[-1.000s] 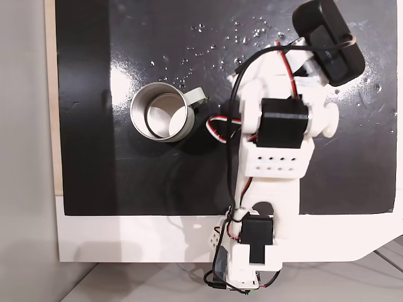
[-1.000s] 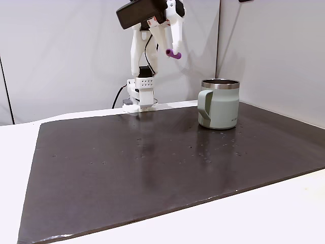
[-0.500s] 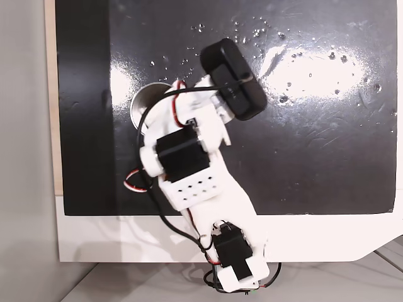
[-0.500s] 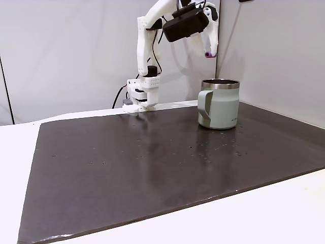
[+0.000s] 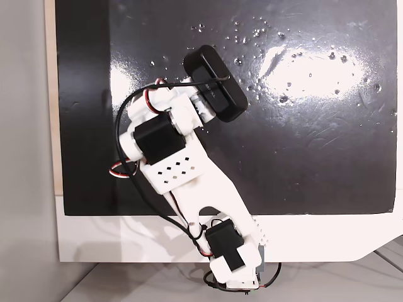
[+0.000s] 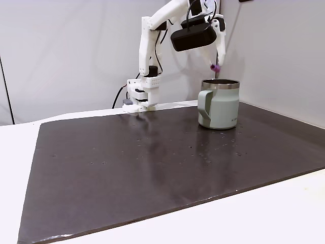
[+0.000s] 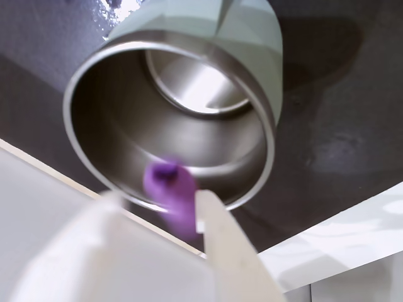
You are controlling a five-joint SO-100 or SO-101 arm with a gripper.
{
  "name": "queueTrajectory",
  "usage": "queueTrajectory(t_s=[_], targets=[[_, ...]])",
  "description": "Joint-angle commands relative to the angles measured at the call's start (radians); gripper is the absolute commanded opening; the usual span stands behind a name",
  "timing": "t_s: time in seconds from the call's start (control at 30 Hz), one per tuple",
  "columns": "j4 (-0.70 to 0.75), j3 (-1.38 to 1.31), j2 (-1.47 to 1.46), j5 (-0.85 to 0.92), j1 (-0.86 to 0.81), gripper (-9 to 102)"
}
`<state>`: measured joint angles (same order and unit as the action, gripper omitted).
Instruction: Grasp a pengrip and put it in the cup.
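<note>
In a fixed view from the side, the pale green cup [image 6: 219, 104] stands upright on the black mat, its pale handle tab facing left. My gripper [image 6: 217, 62] hangs just above the cup's rim, starting to release the light-purple pengrip [image 6: 215, 67]. In the wrist view the pengrip [image 7: 169, 189] sticks out between my white fingers [image 7: 217, 229], blurred, over the near edge of the cup's open mouth [image 7: 126, 119]. In a fixed view from above, my arm [image 5: 170, 151] covers the spot where the cup stands.
The black mat [image 6: 152, 162] spreads wide in front of the cup. My base [image 6: 143, 96] stands at its back edge on the white table. A grey wall panel rises close behind the cup. White specks and glare dot the mat [image 5: 302, 63].
My arm has swung from the mat's middle over to the cup and come down a little, carrying the pengrip to just above the rim.
</note>
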<state>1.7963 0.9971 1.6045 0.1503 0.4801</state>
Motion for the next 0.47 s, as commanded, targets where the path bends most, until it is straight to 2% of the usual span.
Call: queueTrajectory(t_s=[0.0,0.13,0.43], targets=[[0.0,-0.005,0.009,0.009,-0.005,29],[0.002,-0.002,0.009,0.009,-0.005,33],[0.002,-0.002,0.014,0.023,-0.014,33]])
